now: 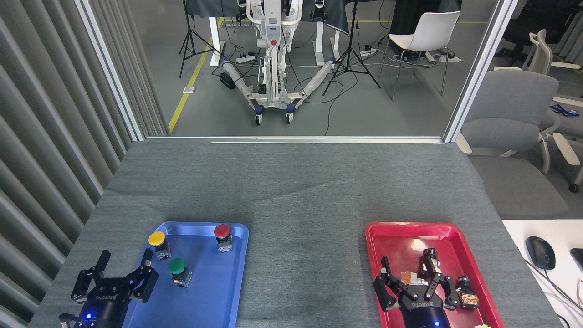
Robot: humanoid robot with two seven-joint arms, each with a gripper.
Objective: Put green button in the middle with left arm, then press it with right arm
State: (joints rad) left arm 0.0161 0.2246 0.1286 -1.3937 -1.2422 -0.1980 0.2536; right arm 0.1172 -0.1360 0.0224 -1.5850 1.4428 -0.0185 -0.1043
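The green button (pixel 178 270) stands upright in the blue tray (pixel 214 291), near its left side. My left gripper (pixel 124 269) hovers over the tray's left edge, a little left of the green button, fingers spread open and holding nothing. My right gripper (pixel 413 278) hangs open above the red tray (pixel 391 237), nothing between its fingers. The middle (pixel 305 264) is bare grey felt between the two trays.
A yellow button (pixel 158 243) and a red button (pixel 222 236) also stand in the blue tray. Small black and orange parts (pixel 467 294) lie in the red tray. A computer mouse (pixel 540 252) rests on a white desk at the right. The table's far edge meets a window frame.
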